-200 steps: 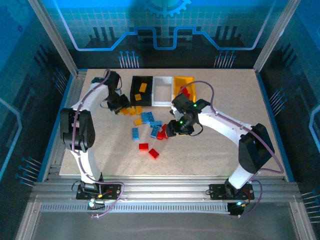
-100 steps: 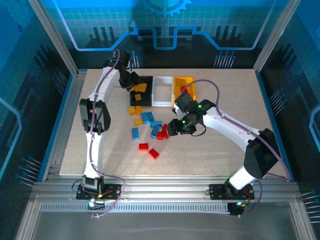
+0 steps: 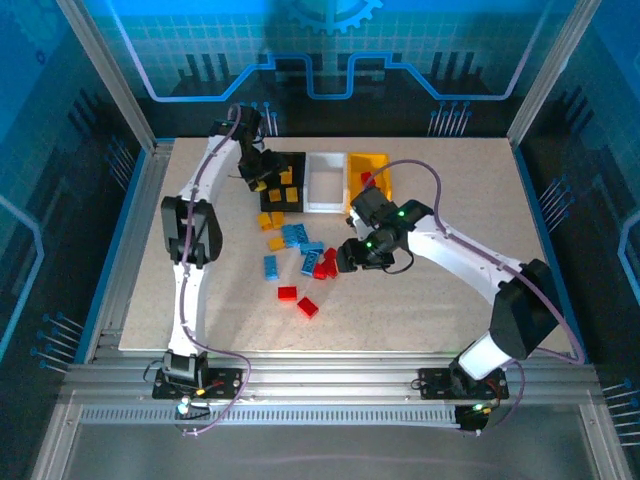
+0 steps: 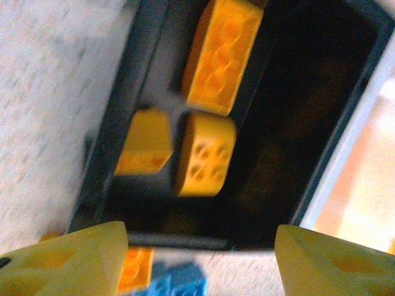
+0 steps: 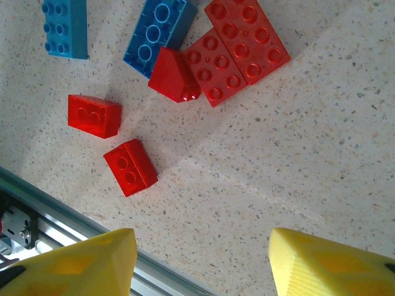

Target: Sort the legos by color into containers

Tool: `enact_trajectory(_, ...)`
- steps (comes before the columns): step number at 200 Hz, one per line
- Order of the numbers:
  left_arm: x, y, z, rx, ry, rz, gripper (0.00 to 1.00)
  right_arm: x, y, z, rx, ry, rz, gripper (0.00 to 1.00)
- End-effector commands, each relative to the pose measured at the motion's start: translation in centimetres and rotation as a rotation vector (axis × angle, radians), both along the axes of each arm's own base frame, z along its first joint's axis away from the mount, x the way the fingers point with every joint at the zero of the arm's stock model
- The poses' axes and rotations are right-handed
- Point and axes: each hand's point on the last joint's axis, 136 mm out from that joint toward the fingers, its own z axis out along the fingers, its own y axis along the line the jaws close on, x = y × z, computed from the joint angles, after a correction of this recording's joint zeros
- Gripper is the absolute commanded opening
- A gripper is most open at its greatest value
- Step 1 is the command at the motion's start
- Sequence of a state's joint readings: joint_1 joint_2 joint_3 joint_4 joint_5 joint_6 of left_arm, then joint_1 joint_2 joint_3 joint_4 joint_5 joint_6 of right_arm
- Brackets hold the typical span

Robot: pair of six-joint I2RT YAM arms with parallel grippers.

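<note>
Bricks are my business here: small studded plastic legos (image 3: pixel 295 238) in red, blue and yellow-orange, most of them loose on the speckled tabletop (image 3: pixel 450 190) in front of three joined square bins. My left gripper (image 4: pixel 199 237) hangs over the black plastic bin (image 4: pixel 123 117), jaws spread with nothing between them. Three yellow-orange bricks (image 4: pixel 203 154) lie on the bin's floor. My right gripper (image 5: pixel 200 246) hovers above the table, jaws likewise apart and bare, with a cluster of red bricks (image 5: pixel 221 68) and two blue bricks (image 5: pixel 159 37) below it.

I judge these pieces light, rigid and slick-sided: they should not crush, but may squirt out of a skewed pinch. The best hold is probably across the short width, pads flat on the smooth side walls, not on the studs. The sloped red wedge (image 5: pixel 174 77) offers poorer faces.

From overhead I get the layout: black bin, white bin (image 3: pixel 325 185), yellow bin (image 3: pixel 368 156) with red pieces in it, and the scatter between my arms. My wrist cameras add stud counts, each brick's turn on the table, and two lone red bricks (image 5: pixel 94 115) nearer the metal rail (image 5: pixel 37 203).
</note>
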State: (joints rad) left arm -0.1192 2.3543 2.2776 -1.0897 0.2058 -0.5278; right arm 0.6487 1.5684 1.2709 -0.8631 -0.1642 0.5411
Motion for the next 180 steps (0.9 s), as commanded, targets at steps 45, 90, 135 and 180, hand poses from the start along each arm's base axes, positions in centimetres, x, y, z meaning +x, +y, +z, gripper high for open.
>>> enact_trajectory(45, -10.3, 2.2, 0.9, 0.144, 0.064, -0.093, 0.66, 1.0, 2.2, -0.2, 0.045, 0.019, 0.048, 0.6)
enact_trajectory(90, -10.7, 2.1, -2.4, 0.137, 0.115, -0.087, 0.65, 0.9, 2.7, -0.6, 0.05, 0.037, 0.065, 0.6)
enact_trajectory(135, -9.0, 1.6, -4.9, 0.116, 0.141, -0.062, 0.65, 0.6, 2.3, -0.7, 0.029, 0.043, 0.068, 0.6)
enact_trajectory(180, -7.7, 2.0, -6.4, 0.153, 0.16, -0.068, 0.64, 0.9, 1.9, -0.8, 0.015, 0.046, 0.066, 0.6)
